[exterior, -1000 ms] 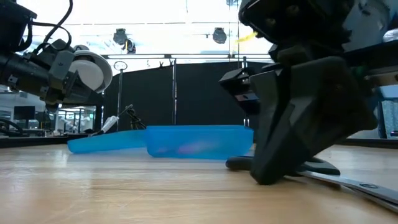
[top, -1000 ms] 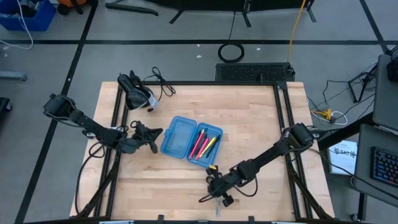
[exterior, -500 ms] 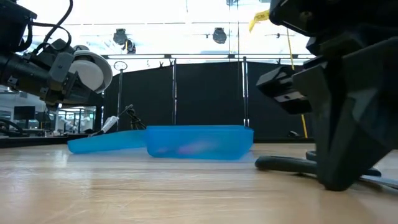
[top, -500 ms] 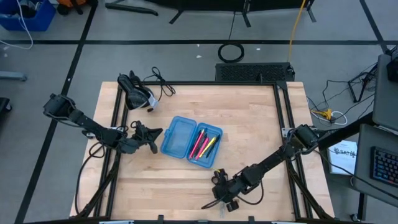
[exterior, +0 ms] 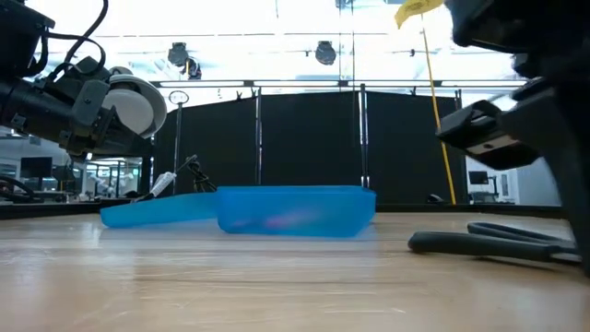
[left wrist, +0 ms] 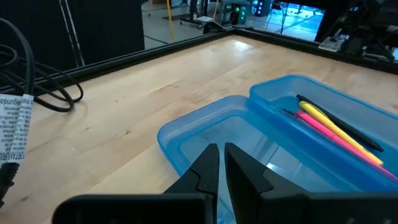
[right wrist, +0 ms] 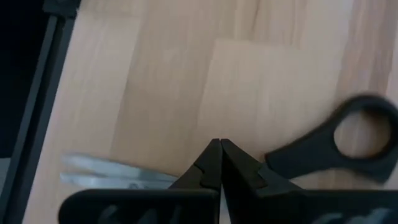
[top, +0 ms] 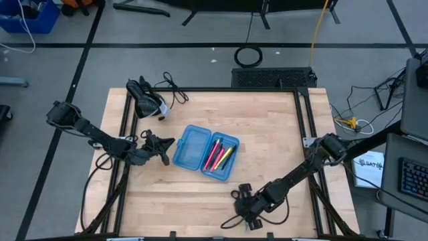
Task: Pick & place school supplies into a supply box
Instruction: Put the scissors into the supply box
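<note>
The supply box (top: 200,148) lies open on the table's middle, both blue halves flat. Black, pink and yellow pens (top: 221,155) lie in its right half (left wrist: 323,124); the left half (left wrist: 211,134) holds nothing. The black-handled scissors (exterior: 489,243) lie flat on the wood near the table's near edge, silver blades (top: 226,221) pointing toward that edge. My right gripper (top: 247,206) is shut, low over the scissors. My left gripper (top: 164,142) waits shut just left of the box, beside its empty half (left wrist: 221,149). My right gripper comes at the scissors from above, its shut fingertips (right wrist: 216,149) over the middle stretch between the handle loop (right wrist: 360,134) and the blades (right wrist: 106,177). The fingers hide the place of contact. The scissors lie flat on the table.
Black cables (top: 170,90) and a black and white device (top: 147,100) sit at the far left corner. The table's black frame rail (right wrist: 43,93) runs close beside the scissors. Bare wood (top: 274,134) stretches right of the box.
My right gripper has moved to the right, away from the box. The scissors have slid along the table with it, staying flat.
</note>
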You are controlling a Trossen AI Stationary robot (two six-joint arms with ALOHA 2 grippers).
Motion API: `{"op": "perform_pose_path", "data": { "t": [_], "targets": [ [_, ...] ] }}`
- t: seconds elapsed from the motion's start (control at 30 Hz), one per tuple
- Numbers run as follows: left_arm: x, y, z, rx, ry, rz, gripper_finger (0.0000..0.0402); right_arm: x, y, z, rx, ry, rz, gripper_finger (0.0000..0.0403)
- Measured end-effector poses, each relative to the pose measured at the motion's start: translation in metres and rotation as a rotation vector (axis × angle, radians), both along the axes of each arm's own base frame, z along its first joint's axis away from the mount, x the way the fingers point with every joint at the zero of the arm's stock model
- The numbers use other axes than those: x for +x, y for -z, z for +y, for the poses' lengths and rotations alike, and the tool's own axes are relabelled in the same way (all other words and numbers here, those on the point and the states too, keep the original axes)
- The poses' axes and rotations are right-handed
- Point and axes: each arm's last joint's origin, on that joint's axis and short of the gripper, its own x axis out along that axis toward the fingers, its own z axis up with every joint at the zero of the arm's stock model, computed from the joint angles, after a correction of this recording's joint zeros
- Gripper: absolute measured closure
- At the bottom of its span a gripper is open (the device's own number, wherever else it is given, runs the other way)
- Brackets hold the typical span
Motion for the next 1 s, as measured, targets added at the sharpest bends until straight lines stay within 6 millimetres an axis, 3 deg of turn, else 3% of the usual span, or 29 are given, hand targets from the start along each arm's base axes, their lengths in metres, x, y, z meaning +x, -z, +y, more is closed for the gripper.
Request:
{"op": "perform_pose_path", "data": {
  "t": [0.2, 0.4, 0.6, 0.8, 0.9, 1.0],
  "targets": [
    [0.000, 0.000, 0.000, 0.015, 0.005, 0.006, 0.0371, -0.006, -0.012, 0.002, -0.041, 0.053, -0.052, 0.0403],
    [0.001, 0.000, -0.002, -0.005, 0.078, 0.024, 0.0371, -0.006, -0.046, 0.009, 0.069, 0.056, -0.204, 0.0403],
    [0.002, 0.002, -0.005, -0.043, 0.175, 0.049, 0.0371, -0.013, -0.114, 0.017, 0.261, 0.072, -0.430, 0.0403],
    [0.002, 0.002, -0.005, -0.041, 0.177, 0.055, 0.0371, -0.019, -0.163, -0.003, 0.238, 0.255, -0.691, 0.0403],
    [0.002, 0.002, -0.005, -0.023, 0.183, 0.065, 0.0371, -0.012, -0.162, -0.020, 0.262, 0.431, -0.655, 0.0393],
    [0.001, 0.003, -0.004, -0.005, 0.188, 0.084, 0.0371, -0.001, -0.149, -0.034, 0.298, 0.568, -0.537, 0.0355]
  ]
}}
